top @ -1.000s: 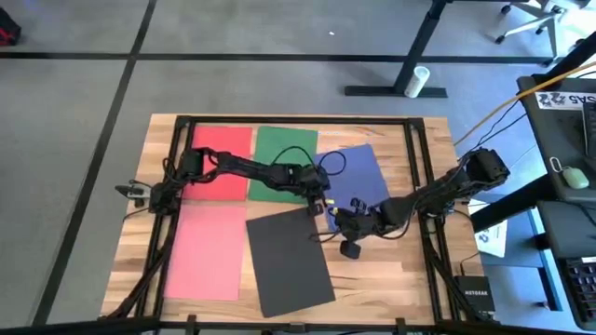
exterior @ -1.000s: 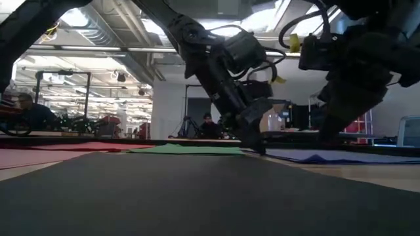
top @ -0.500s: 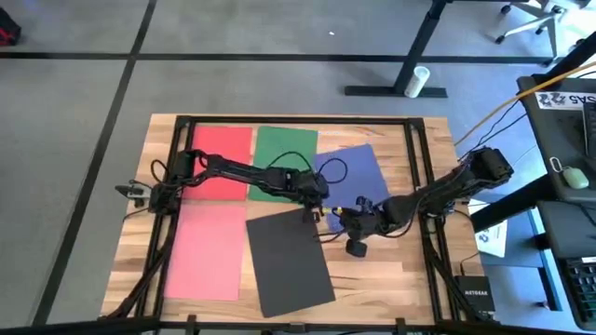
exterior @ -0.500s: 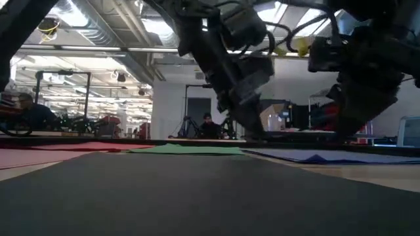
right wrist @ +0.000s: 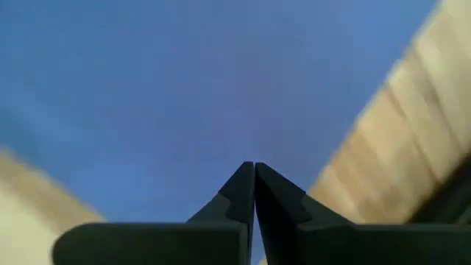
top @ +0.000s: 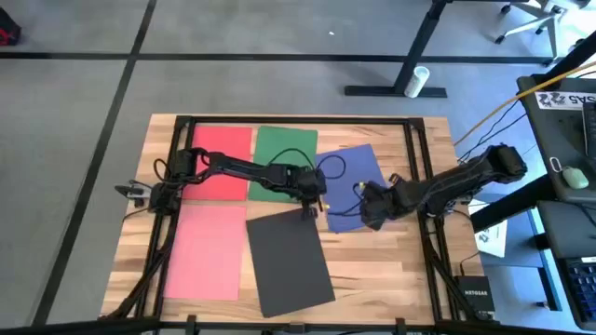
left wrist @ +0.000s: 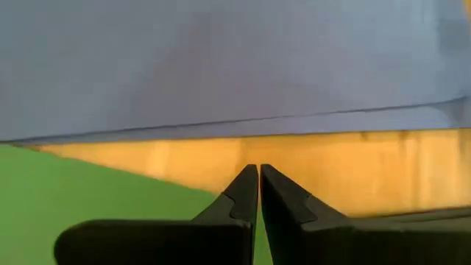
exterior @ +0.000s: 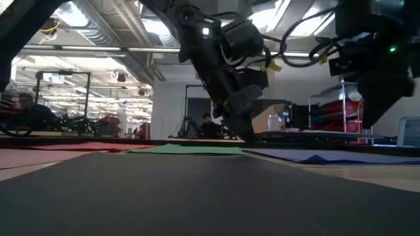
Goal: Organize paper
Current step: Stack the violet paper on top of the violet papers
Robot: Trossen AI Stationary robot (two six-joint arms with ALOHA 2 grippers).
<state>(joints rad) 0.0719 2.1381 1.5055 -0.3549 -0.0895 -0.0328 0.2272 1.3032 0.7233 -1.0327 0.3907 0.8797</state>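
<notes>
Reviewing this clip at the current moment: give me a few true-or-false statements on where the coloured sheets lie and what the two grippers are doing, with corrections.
1. The green sheet lies between the red sheet and the blue sheet. True.
2. The dark grey sheet lies square to the table edges. False: it sits skewed, rotated against the others.
3. The left gripper has its fingers closed together, empty. True.
4. The right gripper is over the pink sheet. False: it is over the blue sheet, shut.
5. The pink sheet overlaps the dark grey sheet. False: they lie side by side.
</notes>
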